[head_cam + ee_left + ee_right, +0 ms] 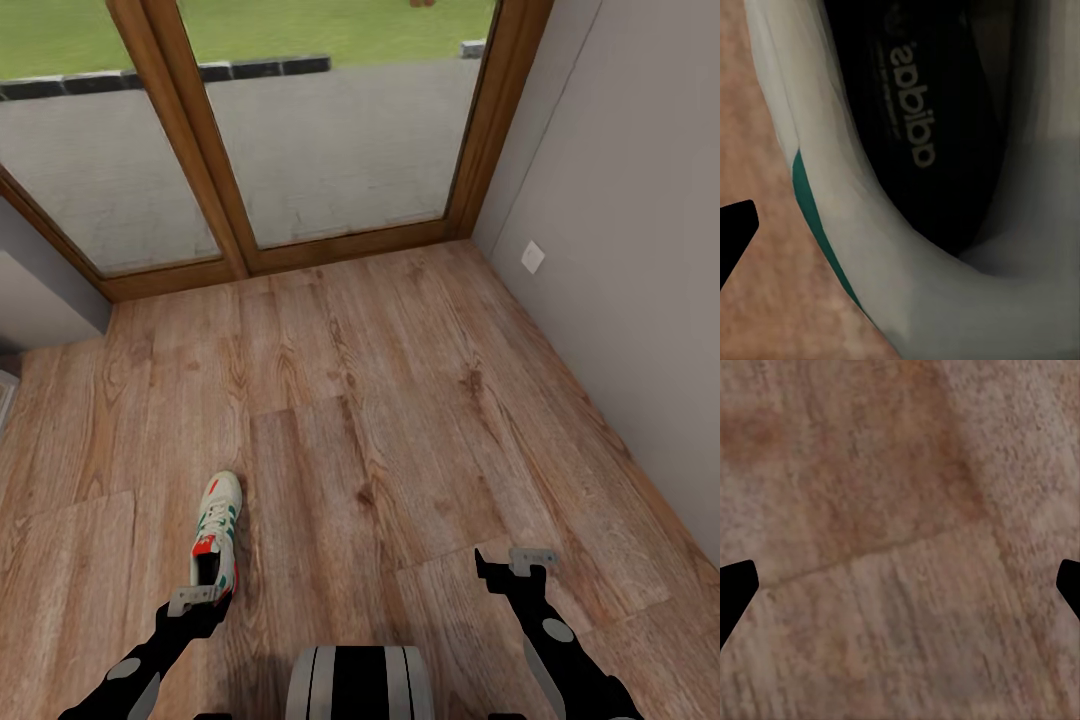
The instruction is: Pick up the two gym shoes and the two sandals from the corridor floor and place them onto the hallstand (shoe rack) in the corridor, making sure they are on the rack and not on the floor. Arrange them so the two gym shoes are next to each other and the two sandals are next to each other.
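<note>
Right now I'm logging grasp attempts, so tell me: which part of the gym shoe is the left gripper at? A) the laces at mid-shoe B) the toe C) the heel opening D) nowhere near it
C: in the head view the left gripper sits at the heel end of the gym shoe, and the left wrist view looks into its dark opening with one fingertip beside the white wall.

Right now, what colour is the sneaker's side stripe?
Green, on the white sneaker; clearest in the left wrist view.
</note>
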Motion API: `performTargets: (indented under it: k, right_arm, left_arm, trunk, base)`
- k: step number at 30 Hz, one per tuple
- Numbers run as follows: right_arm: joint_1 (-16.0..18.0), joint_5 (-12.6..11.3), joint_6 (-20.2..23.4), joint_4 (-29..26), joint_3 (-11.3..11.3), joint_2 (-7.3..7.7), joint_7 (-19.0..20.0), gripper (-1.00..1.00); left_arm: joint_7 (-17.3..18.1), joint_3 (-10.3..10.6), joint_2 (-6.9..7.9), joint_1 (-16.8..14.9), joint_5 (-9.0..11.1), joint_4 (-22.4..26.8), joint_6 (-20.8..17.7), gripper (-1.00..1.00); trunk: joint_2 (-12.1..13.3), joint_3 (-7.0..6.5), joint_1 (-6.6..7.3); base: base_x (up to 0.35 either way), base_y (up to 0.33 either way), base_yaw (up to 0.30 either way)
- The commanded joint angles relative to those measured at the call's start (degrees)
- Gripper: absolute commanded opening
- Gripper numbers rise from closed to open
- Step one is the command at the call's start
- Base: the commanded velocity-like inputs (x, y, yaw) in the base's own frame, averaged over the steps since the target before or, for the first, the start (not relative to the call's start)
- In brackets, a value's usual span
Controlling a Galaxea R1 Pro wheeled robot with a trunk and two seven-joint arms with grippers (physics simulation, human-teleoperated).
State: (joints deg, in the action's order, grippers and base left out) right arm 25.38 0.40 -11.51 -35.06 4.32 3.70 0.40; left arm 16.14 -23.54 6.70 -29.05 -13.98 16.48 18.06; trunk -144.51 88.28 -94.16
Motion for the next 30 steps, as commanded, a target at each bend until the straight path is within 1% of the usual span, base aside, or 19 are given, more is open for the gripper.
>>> performTargets:
  k: [1, 18, 19, 30]
  right_arm:
    - [0.0, 0.0, -0.2, 0.0, 0.1, -0.01, 0.0, 1.0]
    - [0.0, 0.0, -0.2, 0.0, 0.1, -0.01, 0.0, 1.0]
    - [0.0, 0.0, -0.2, 0.0, 0.1, -0.01, 0.0, 1.0]
    - [0.0, 0.0, -0.2, 0.1, 0.1, -0.01, 0.0, 1.0]
  left_arm:
    - [0.3, -0.5, -0.02, 0.0, -0.5, 0.0, 0.2, 1.0]
    - [0.3, -0.5, 0.03, 0.0, -0.5, 0.0, 0.2, 1.0]
    - [0.3, -0.5, 0.03, 0.0, -0.5, 0.0, 0.2, -1.0]
    - [0.3, -0.7, 0.06, 0.0, -0.4, 0.0, 0.2, -1.0]
  trunk:
    - [0.0, 0.03, 0.01]
    - [0.0, 0.03, 0.01]
    - [0.0, 0.03, 0.01]
    - [0.0, 0.03, 0.01]
  base:
    - [0.0, 0.0, 0.0]
    - [0.019, 0.0, 0.0]
    - [0.002, 0.0, 0.0]
    - [0.0, 0.0, 0.0]
